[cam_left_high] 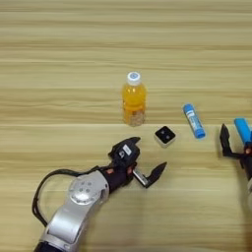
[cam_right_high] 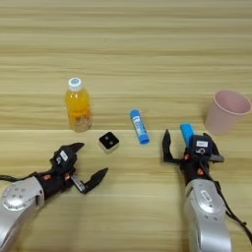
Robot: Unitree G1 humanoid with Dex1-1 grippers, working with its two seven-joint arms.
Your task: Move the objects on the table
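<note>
On the table (cam_right_high: pixel 126 44), the left gripper (cam_left_high: pixel 147 160) stands wide open and empty at 7 o'clock from the white cube (cam_left_high: pixel 165 136), while the right gripper (cam_right_high: pixel 184 140) has its spread fingers around one blue tube (cam_right_high: pixel 186 133), grip unconfirmed, at 8 o'clock from the pink cup (cam_right_high: pixel 226 111); the juice bottle (cam_left_high: pixel 134 100) stands upright at 11 o'clock from the cube, the second blue tube (cam_right_high: pixel 139 126) lying at 2 o'clock from it.

You are looking at a test place for a robot, like a lab. You can tell from the bare wooden table (cam_left_high: pixel 59 59), the two silver robot arms, and the few small things set out: a juice bottle (cam_left_high: pixel 134 100) and a pink cup (cam_right_high: pixel 226 111).
</note>
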